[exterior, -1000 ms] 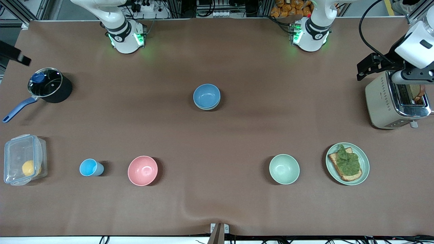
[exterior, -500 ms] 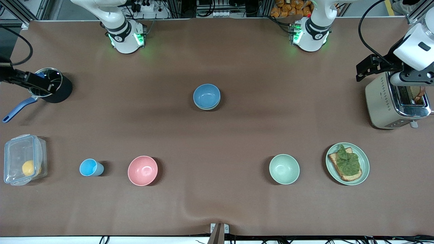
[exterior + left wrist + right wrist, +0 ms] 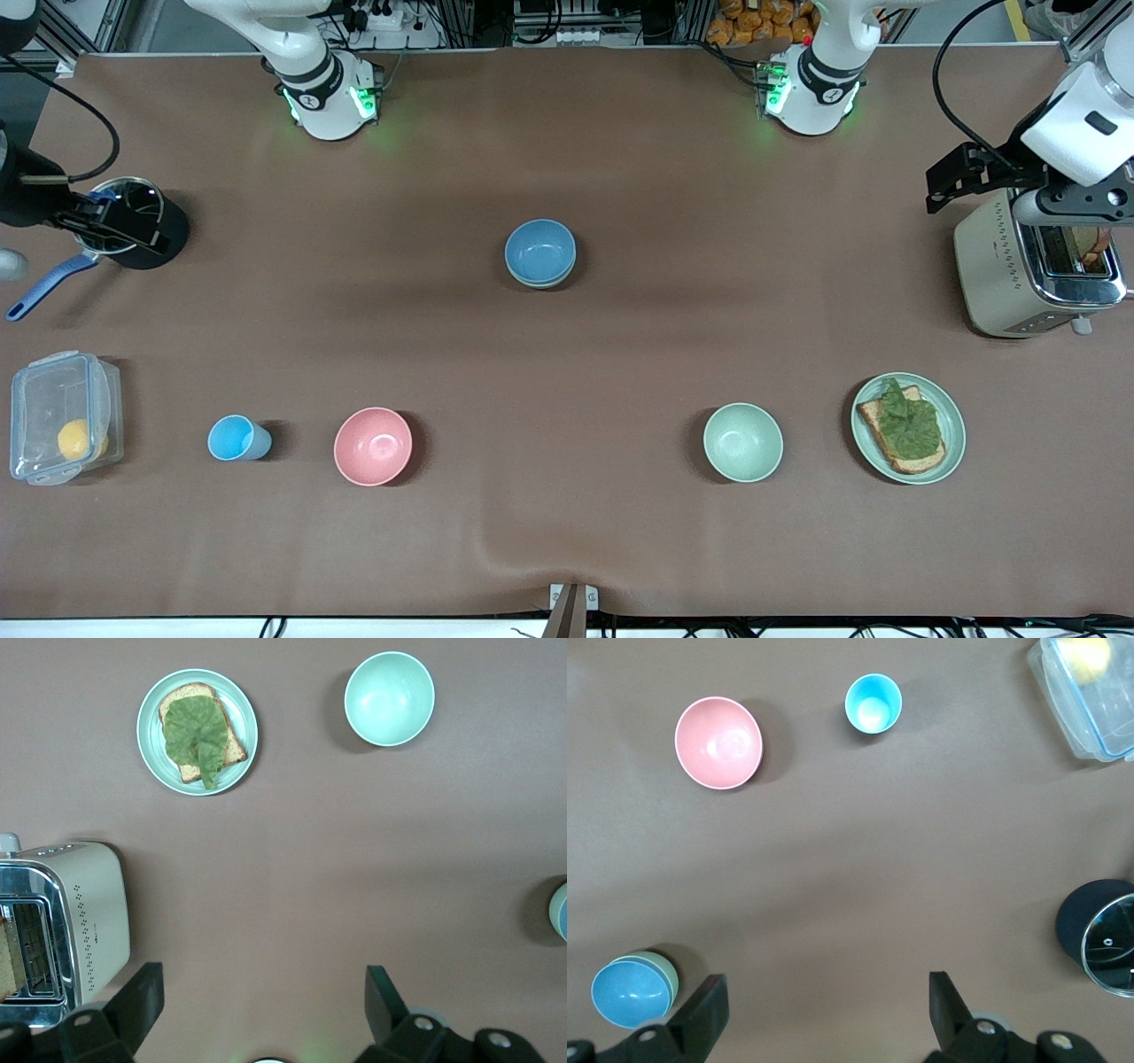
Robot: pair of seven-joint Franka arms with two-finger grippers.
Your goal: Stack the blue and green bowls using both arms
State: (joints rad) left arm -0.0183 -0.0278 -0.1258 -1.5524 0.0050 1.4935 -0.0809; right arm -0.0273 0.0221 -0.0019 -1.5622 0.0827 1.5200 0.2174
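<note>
The blue bowl (image 3: 540,249) sits nested inside the green bowl (image 3: 541,284) at the middle of the table; only the green rim shows under it. The right wrist view shows the blue bowl (image 3: 627,994) with the green bowl (image 3: 667,967) peeking out beneath. My left gripper (image 3: 941,182) hangs open and holds nothing beside the toaster, at the left arm's end of the table; in its wrist view the left gripper (image 3: 263,1001) is over bare cloth. My right gripper (image 3: 133,226) is open high over bare table beside the pot, also shown as the right gripper (image 3: 826,1005) with nothing between its fingers.
A pale mint bowl (image 3: 742,441) and a plate with toast (image 3: 955,431) lie nearer the front camera. The toaster (image 3: 997,266) stands at the left arm's end. The pink bowl (image 3: 373,446), light-blue cup (image 3: 237,438), clear container (image 3: 53,399) and black pot (image 3: 173,235) occupy the right arm's end.
My right gripper has come down and a little inward, beside the pot. The left gripper has not moved. The bowls have not moved.
</note>
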